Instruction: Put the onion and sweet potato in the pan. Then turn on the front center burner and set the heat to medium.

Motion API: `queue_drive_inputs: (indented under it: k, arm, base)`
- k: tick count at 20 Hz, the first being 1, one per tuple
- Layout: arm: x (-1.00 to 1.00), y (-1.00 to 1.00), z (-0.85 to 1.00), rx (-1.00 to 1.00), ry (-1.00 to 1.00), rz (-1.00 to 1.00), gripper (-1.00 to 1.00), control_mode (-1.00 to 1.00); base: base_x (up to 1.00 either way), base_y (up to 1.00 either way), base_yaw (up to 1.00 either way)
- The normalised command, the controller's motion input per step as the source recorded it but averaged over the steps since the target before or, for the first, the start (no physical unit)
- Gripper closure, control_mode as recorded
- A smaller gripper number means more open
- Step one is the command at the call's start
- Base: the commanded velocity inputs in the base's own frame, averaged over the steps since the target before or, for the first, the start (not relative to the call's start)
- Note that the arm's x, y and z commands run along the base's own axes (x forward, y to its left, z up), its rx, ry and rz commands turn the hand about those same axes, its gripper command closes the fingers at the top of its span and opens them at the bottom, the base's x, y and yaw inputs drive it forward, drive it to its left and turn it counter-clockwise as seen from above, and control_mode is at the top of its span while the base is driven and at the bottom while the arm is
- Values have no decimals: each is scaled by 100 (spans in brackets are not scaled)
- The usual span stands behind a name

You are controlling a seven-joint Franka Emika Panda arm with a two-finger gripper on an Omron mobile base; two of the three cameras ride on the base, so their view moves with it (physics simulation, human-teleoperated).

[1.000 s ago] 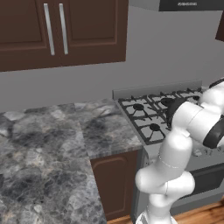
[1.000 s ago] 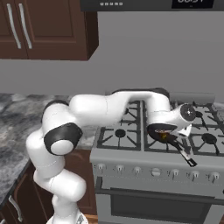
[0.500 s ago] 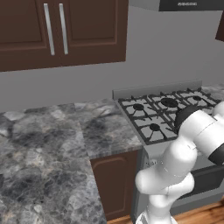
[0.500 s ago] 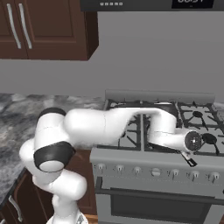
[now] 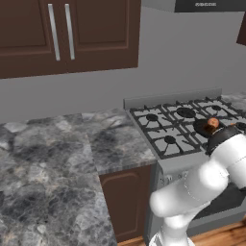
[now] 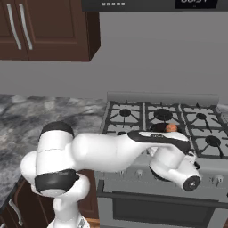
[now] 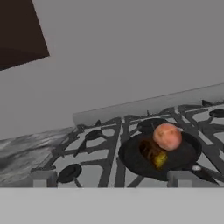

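- The onion (image 7: 167, 136) and the sweet potato (image 7: 153, 154) both lie inside the pan (image 7: 131, 157), which sits on the stove's grates; the onion rests toward the far side of the pan, the darker tuber just in front of it and touching or nearly so.
- From the left base view the onion (image 5: 213, 123) peeks over the arm's elbow, with the pan (image 5: 202, 127) under it on the middle column of the range (image 5: 166, 166).
- From the right base view the onion (image 6: 170, 128) shows just behind the white forearm, which reaches low across the stove's front edge.
- The fingers (image 7: 43, 178) stand spread wide and released, with nothing between them.
- So I judge the loading part done; the step in hand is the burner.
- The hand hangs low before the range front, looking up over the grates, which suits a reach for the knobs (image 6: 217, 180).
- The next move calls for picking the knob for the front center burner, closing on it, and turning only partway for medium heat; which knob that is I cannot tell from here.
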Motion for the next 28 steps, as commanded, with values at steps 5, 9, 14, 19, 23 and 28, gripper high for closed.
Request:
queue_drive_inputs:
  k: [5,9,14,19,23,28]
  arm:
    - [-44,-27,-1,0,-43,7,-100,-100]
    - [-51,-13,-5,0,-37,6,-100,-100]
    - [-15,0,-49,-4,-9,4,-100,-100]
    - [0,0,-59,-4,0,5,-100,-100]
    - [-3,-6,-51,0,-4,2,-100,-100]
    - [5,-13,-37,0,0,-4,-100,-100]
  base:
    - [0,0,0]
    - [0,0,0]
    - [0,0,0]
    - [0,0,0]
    - [0,0,0]
    - [0,0,0]
